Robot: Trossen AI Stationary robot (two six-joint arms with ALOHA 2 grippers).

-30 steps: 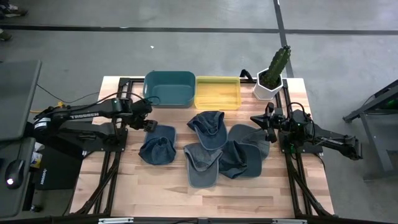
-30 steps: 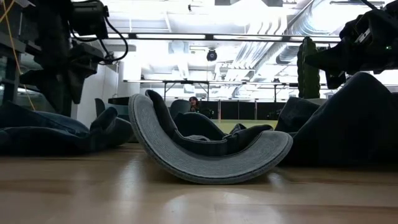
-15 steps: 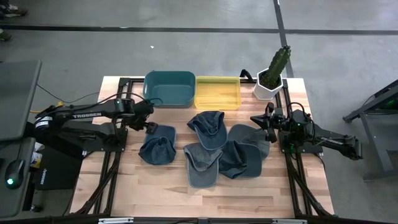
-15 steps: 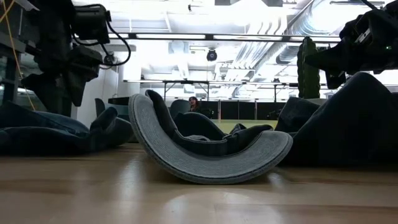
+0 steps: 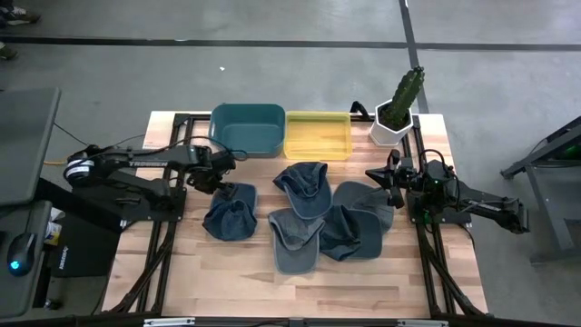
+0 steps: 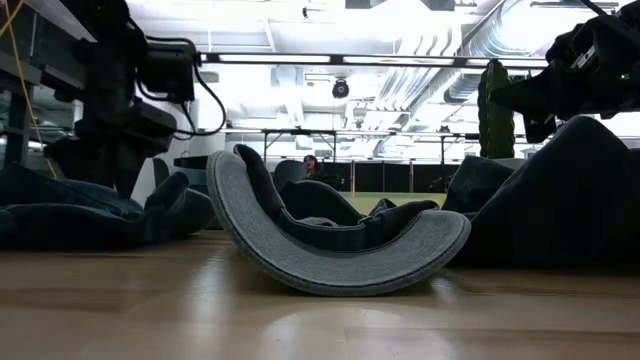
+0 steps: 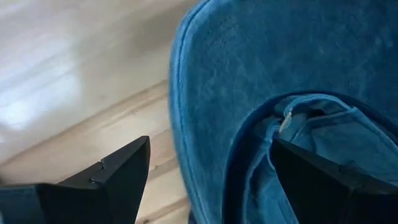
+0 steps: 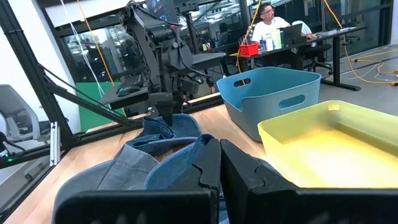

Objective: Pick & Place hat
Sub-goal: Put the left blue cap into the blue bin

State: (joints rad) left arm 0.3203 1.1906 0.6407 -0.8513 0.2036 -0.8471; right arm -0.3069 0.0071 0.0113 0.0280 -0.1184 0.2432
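Hat (image 5: 229,211), blue denim, lies at nine o'clock of the pile; left gripper (image 5: 221,184) hovers over its brim, jaws spread. Right gripper (image 5: 379,179) waits at three o'clock, fingers closed.

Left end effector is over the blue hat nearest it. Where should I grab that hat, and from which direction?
Probably from straight above, at the raised fold of the blue hat. The left end effector is open and already straddles the brim edge and that crumpled ridge. The fabric there stands up off the table, while the brim lies flat and gives less to pinch.
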